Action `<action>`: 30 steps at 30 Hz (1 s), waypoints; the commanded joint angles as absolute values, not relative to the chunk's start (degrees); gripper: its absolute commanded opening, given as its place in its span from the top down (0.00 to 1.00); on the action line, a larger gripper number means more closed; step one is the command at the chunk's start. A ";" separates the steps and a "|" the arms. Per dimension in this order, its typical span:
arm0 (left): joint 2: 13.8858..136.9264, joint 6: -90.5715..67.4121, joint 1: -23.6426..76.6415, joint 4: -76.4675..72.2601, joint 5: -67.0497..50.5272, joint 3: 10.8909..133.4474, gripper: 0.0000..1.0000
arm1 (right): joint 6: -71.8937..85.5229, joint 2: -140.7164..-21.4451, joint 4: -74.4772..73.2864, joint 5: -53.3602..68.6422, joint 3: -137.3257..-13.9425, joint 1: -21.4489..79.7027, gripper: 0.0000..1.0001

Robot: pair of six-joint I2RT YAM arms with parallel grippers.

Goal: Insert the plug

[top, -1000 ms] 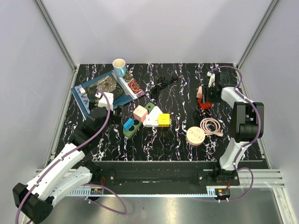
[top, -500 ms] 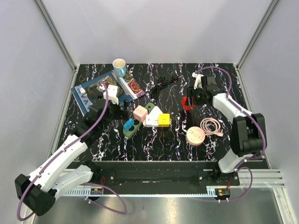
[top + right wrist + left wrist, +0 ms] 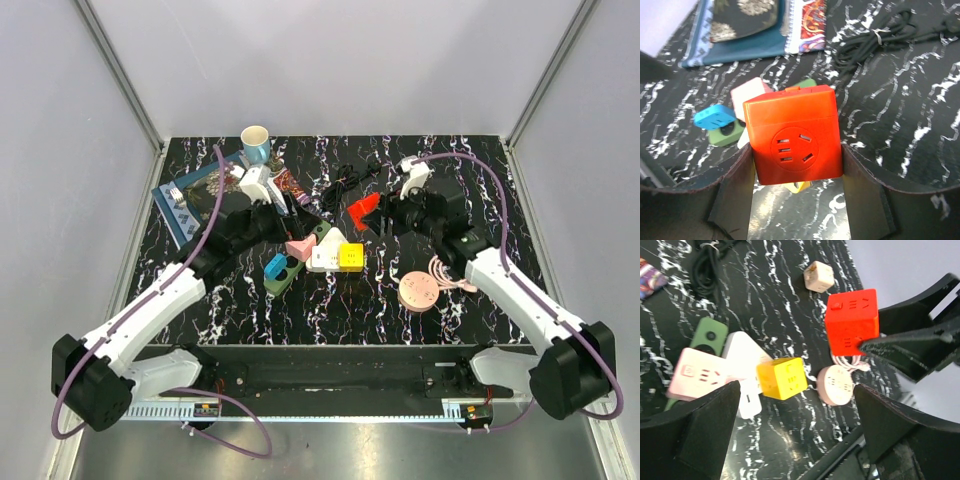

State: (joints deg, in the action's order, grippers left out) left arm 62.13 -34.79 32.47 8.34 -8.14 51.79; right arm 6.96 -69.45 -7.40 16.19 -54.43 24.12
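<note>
The plug (image 3: 795,135) is a red cube with a round socket face, held off the table by my right gripper (image 3: 797,167), whose jaws are shut on its two sides. In the top view the plug (image 3: 363,212) hangs just behind and right of a cluster of cube sockets: white (image 3: 325,255), yellow (image 3: 351,257), pink (image 3: 300,243), blue (image 3: 276,266) and green (image 3: 283,278). My left gripper (image 3: 300,215) hovers wide open over the cluster's back left. In its wrist view the left gripper (image 3: 795,430) has nothing between its fingers, and the plug (image 3: 852,320) shows beyond the yellow cube (image 3: 782,377).
A black cable (image 3: 350,180) lies behind the cluster. A round pink disc (image 3: 418,291) and a coiled pink cable (image 3: 455,270) sit at the right. A cup (image 3: 255,143) and a blue book (image 3: 185,195) with pouches are at the back left. A small beige cube (image 3: 818,276) lies beyond the plug.
My right arm has swung left from the back right, carrying the red plug to just behind the socket cluster. My left arm has reached right and forward to the cluster, still open.
</note>
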 commanded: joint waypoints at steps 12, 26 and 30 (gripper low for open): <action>68.46 -48.69 35.33 3.95 -12.82 63.01 0.01 | 10.90 -60.74 5.89 17.75 -47.64 34.36 0.73; 71.72 -51.85 40.07 5.19 -16.61 62.67 0.05 | 10.72 -58.45 6.94 15.12 -46.94 35.51 0.73; 71.63 -53.26 41.31 3.26 -14.16 60.65 0.07 | 11.42 -58.27 7.82 14.77 -46.67 35.77 0.72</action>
State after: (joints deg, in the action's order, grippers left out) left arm 72.49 -50.83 40.23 7.55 -15.00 62.00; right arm 10.87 -59.86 2.17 16.40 -46.48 35.05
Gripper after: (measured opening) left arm 0.944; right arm 0.658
